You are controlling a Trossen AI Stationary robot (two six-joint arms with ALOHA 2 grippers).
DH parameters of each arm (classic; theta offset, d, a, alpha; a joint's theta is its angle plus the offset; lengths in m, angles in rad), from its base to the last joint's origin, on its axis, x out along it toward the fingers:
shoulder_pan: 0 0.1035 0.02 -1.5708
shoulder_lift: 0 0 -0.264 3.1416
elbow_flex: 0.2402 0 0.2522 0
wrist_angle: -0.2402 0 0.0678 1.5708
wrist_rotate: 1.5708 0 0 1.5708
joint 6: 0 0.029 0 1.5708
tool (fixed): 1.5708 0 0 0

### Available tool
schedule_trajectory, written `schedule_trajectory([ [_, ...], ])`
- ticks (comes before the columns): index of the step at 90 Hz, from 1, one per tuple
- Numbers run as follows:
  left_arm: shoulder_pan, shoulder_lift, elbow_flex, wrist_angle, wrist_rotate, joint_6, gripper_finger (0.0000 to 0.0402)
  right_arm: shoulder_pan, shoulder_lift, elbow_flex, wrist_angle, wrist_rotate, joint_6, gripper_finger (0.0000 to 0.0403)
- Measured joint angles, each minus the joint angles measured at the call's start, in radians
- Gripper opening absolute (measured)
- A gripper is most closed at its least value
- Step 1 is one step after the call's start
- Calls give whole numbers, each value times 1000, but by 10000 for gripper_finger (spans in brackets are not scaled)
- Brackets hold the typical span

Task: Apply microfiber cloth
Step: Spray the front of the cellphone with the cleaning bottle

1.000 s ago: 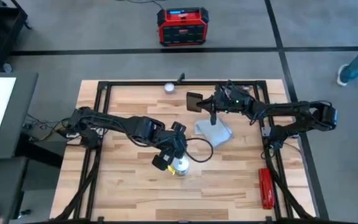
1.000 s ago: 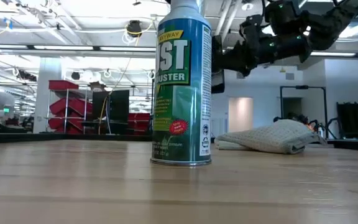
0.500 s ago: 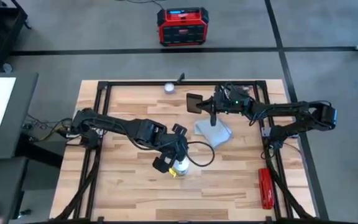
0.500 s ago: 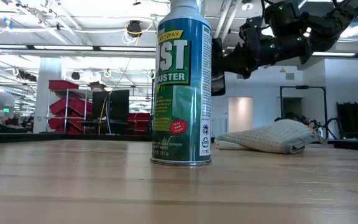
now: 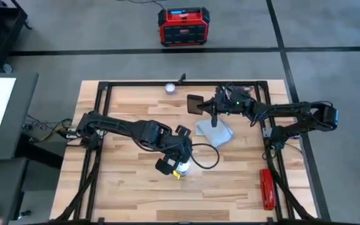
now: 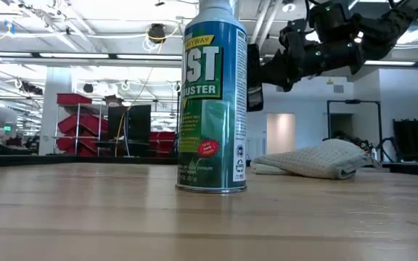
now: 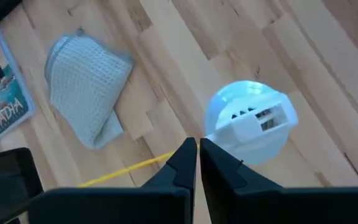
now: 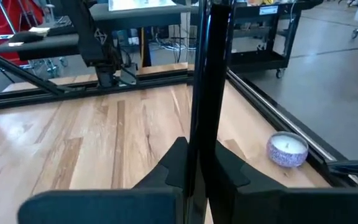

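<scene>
Nearest the front edge of the table, our left gripper (image 5: 179,152) hangs just over the spray can (image 5: 180,167), its fingers (image 7: 183,163) pressed together on nothing, the can's white cap showing right beside them. Farther in, the cloth (image 5: 215,131) lies bunched on the bare wood, up and to the right of that gripper, its long side running diagonally toward the far left. Above and just behind the cloth, our right gripper (image 5: 214,111) pinches the black phone (image 5: 195,104) edge-on, lifted off the table. A picture card (image 7: 6,102) lies just beyond the cloth. We judge the left arm the free one for the cloth, though the right is nearer. At the far rail sits a small candle (image 5: 169,88).
</scene>
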Motion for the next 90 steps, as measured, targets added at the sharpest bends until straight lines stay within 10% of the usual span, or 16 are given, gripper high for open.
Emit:
schedule_trajectory([
  [90,0,13,-1,-14,1,-14,0,112,0,-37,17,107,33,14],
])
